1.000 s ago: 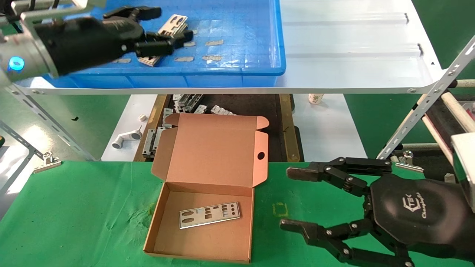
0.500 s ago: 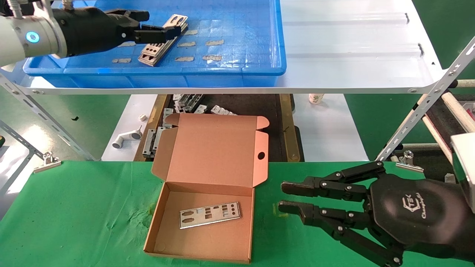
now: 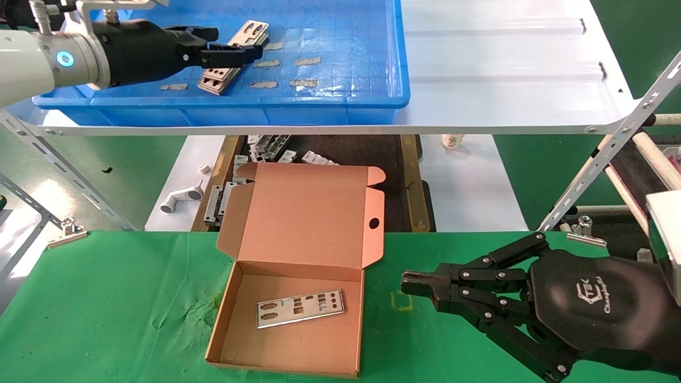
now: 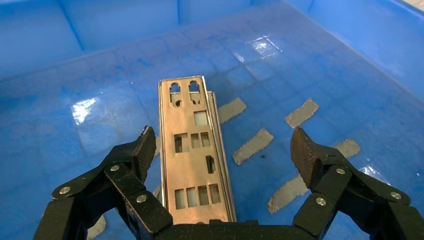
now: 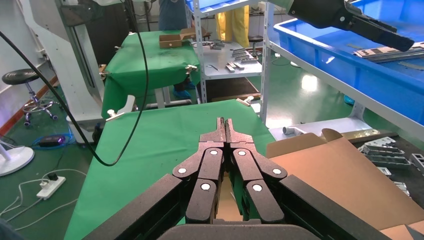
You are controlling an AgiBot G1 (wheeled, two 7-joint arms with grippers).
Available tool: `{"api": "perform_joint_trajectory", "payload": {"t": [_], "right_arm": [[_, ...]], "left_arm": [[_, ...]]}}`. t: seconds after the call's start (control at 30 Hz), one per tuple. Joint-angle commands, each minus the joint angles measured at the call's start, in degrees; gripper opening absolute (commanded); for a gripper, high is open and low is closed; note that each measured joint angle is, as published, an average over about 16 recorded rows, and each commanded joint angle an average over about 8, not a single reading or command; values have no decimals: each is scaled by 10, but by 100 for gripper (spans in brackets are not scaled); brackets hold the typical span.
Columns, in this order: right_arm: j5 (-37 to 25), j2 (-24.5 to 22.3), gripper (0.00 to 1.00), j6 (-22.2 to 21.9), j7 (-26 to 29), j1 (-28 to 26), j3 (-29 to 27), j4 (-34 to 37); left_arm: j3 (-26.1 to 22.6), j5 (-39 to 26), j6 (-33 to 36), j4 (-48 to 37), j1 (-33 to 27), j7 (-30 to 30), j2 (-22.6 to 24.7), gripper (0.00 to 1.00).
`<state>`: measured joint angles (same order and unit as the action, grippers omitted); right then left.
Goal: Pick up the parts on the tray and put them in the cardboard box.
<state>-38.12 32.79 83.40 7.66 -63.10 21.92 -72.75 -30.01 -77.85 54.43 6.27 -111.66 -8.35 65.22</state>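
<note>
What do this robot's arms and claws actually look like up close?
Both grippers, left gripper and right gripper, are matte black with jointed, silver-riveted linkage fingers. The left forearm is white with a glowing blue ring; the right's rounded black housing bears white lettering.

Green cloth-covered table [image 5: 150, 135]; second green table [image 5: 150, 55] at 12 o'clock; black stool [image 5: 22, 80] at 9 o'clock; green floor [image 5: 35, 165].
</note>
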Motion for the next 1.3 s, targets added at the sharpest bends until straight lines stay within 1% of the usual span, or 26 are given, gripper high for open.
{"api": "perform_joint_trajectory", "payload": {"t": [0.03,0.57,1.3], "right_arm": [[0,0,0,0,0,0,0,0],[0,0,0,0,0,0,0,0],[0,0,0,0,0,0,0,0]], "left_arm": [[0,1,0,-12,-3,4,4,0],[5,6,-30,-49,-3,26,19,0],[10,12,-41,-55,-11,48,15,0]]}}
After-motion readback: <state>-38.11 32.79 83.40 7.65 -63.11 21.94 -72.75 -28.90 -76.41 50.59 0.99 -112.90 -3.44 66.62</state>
